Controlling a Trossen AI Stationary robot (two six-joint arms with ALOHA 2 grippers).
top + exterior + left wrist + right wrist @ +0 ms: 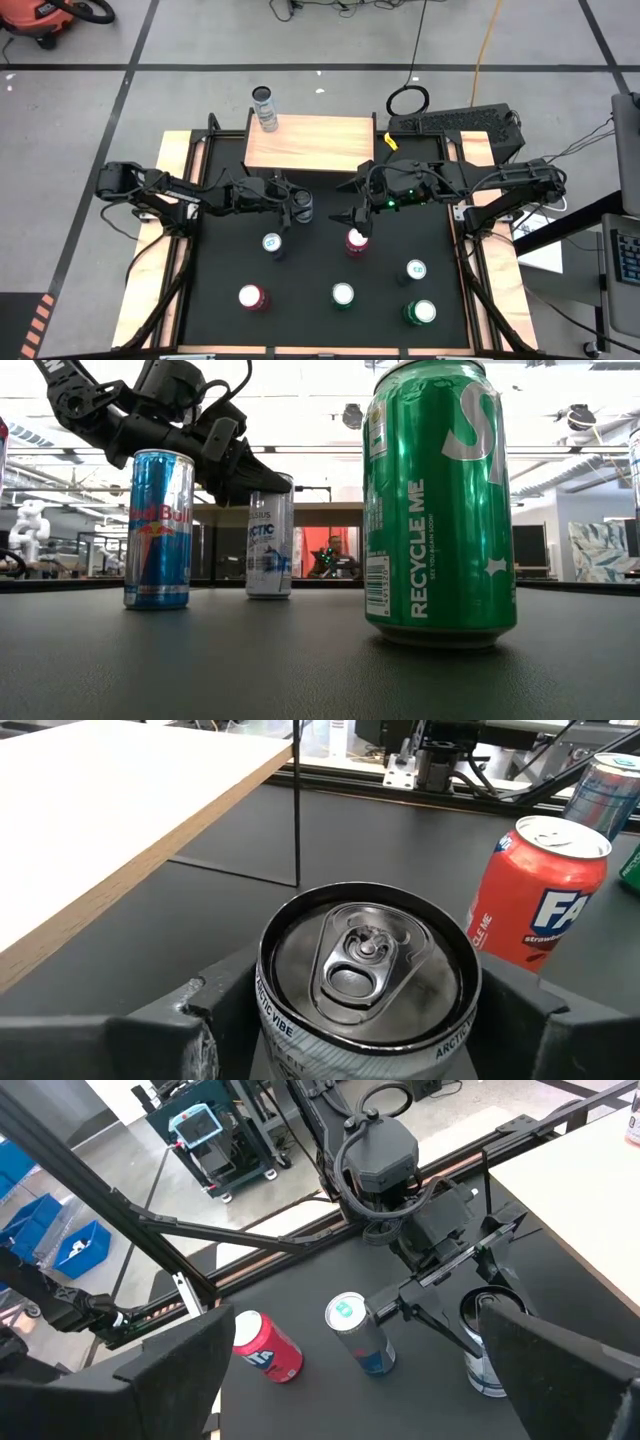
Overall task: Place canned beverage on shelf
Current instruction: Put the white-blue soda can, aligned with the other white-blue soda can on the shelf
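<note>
**A:** Where is the can?

**B:** The slim silver-and-white beverage can [365, 970] stands upright on the black bench [310, 265], just in front of the light-wood shelf on thin black legs [320, 140]. The left tool [245, 480] has a finger on either side of its top. I cannot tell whether it is clenched yet.

**A:** How should it do this step?

**B:** Square the fingers low on the rim, clamp firmly, then lift straight up until the base is above the board's edge (a slim can tips easily) before carrying it inward.

**A:** Anything in the way?

**B:** The shelf's black leg [297, 810] is close. A grey-topped can [265, 106] occupies the board's far left corner, so aim for bare wood. The blue-and-silver can [158, 530] stands near. The right tool [352, 222] hangs wide open above the red can [530, 890], near enough to mind.
</note>
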